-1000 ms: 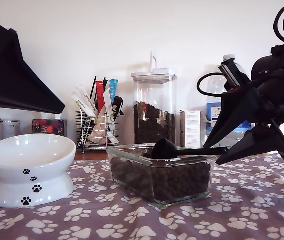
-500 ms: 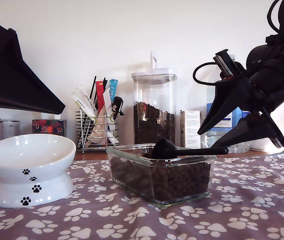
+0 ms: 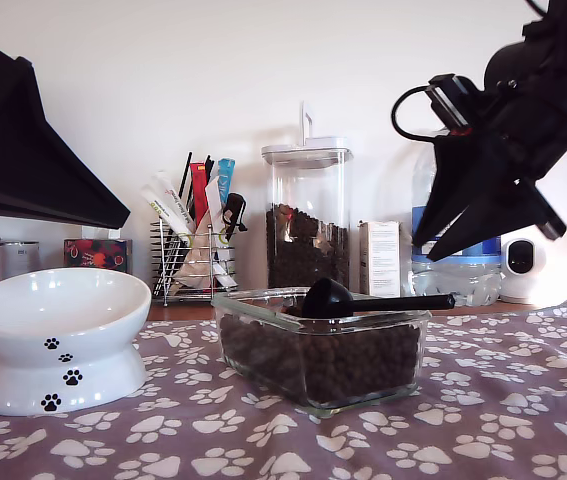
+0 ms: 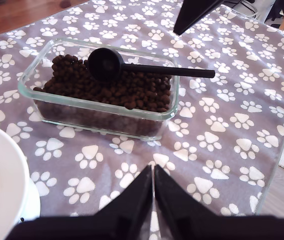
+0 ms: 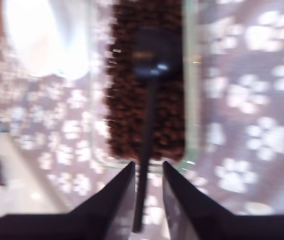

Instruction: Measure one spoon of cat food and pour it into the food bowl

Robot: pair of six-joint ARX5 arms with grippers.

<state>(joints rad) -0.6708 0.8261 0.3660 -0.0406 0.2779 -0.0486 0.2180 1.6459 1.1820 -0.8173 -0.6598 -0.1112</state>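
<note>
The black spoon [image 4: 105, 63] lies across the clear glass dish [image 4: 101, 107] on top of the cat food [image 4: 131, 92]. Its handle [image 3: 403, 300] sticks out over the rim toward the exterior view's right. My second gripper [image 3: 425, 250] hangs open above and beyond the handle's end, holding nothing. In the blurred second wrist view the handle [image 5: 144, 150] shows between the spread fingers of the second gripper [image 5: 148, 165]. My first gripper [image 4: 153, 172] is shut and empty, high at the exterior view's left over the white food bowl [image 3: 58, 335], whose inside shows no food.
A tall lidded canister [image 3: 306, 215] of kibble, a wire rack of utensils [image 3: 198, 245], a box and a water bottle [image 3: 453, 260] line the back wall. A small white camera [image 3: 521, 265] stands at the exterior view's right. The purple paw-print cloth [image 3: 483, 420] covers the table.
My second gripper has risen from level with the spoon handle's end to well above it, tilting more steeply downward. The spoon, dish and bowl have not moved.
</note>
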